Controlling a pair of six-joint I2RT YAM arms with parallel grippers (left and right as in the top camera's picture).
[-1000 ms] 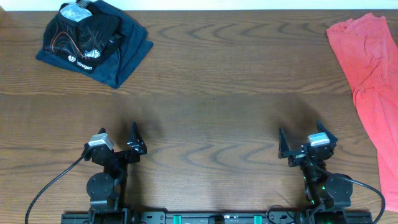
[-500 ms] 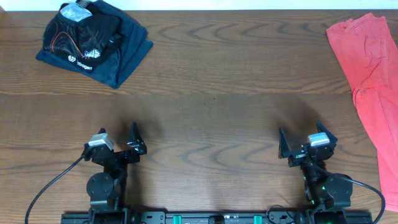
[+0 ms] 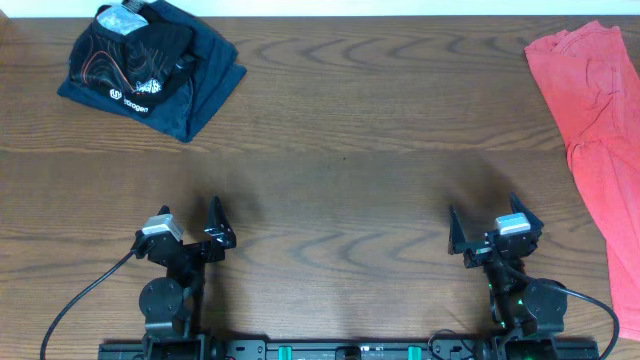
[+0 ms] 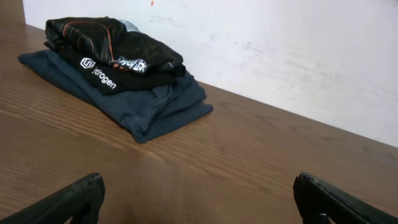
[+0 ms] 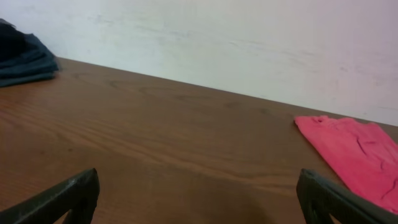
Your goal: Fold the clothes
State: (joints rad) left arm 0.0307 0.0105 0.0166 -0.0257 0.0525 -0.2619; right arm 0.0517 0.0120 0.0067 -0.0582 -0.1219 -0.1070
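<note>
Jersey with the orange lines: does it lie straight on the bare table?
No, the jersey sits atop a folded dark blue garment, which lies on the table.

Wooden table (image 3: 340, 160): navy garment (image 3: 205, 95), red garment (image 3: 600, 140)

A wooden bench (image 3: 340, 150) with a strong grain fills the overhead view. Along its right edge, reaching up to the far right corner, a coral-red garment (image 3: 595, 110) lies spread out and rumpled. In the far left corner a folded dark blue garment (image 3: 210, 85) forms the bottom layer of a stack. A white wall (image 4: 280, 50) rises behind the far edge.
</note>
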